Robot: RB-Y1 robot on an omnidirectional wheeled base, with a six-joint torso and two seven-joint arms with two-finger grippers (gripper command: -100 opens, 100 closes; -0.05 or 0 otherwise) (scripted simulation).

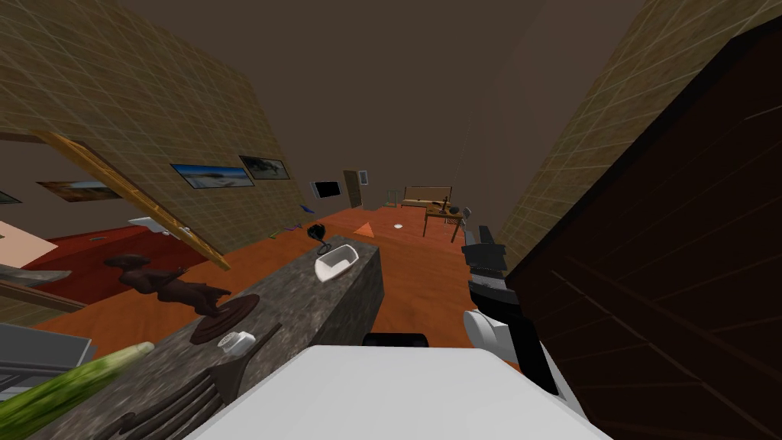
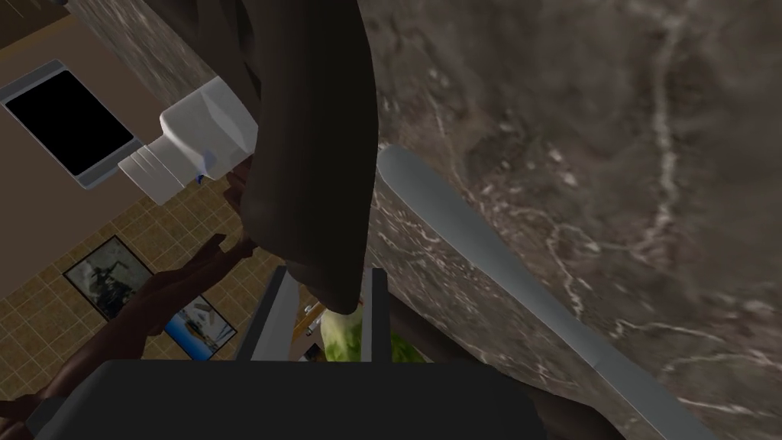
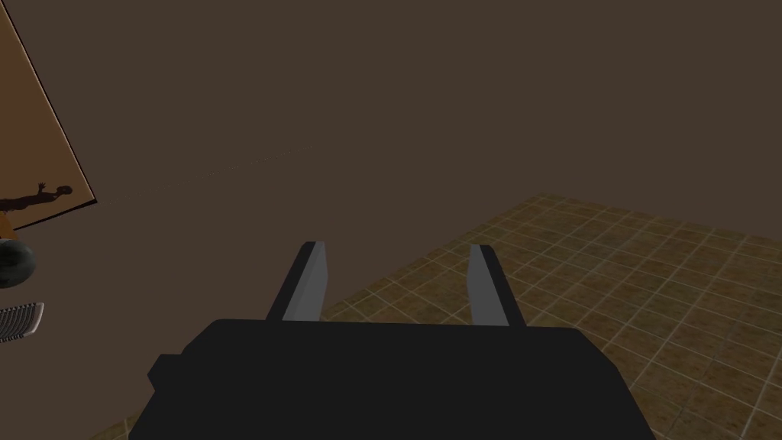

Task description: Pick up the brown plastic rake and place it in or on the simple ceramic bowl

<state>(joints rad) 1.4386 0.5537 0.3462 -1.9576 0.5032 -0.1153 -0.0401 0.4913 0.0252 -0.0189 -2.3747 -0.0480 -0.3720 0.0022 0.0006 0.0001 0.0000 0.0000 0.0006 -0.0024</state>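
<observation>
The brown rake (image 1: pixel 200 391) lies on the stone counter (image 1: pixel 321 305) at the near left, its tines toward me. In the left wrist view one of its dark brown tines (image 2: pixel 313 153) runs between the two fingers of my left gripper (image 2: pixel 327 276), which press its sides just above the counter. The white bowl (image 1: pixel 337 262) stands farther along the same counter, near its far end. My right gripper (image 3: pixel 397 279) is held up at the right, beside the dark cabinet, open with nothing between its fingers.
A small white bottle (image 1: pixel 235 343) and a dark figurine (image 1: pixel 172 286) on a round base stand beside the rake. A green vegetable (image 1: pixel 69 386) lies at the near left. A grey blade (image 2: pixel 496 267) rests on the counter. A tall dark cabinet (image 1: pixel 672 267) rises at the right.
</observation>
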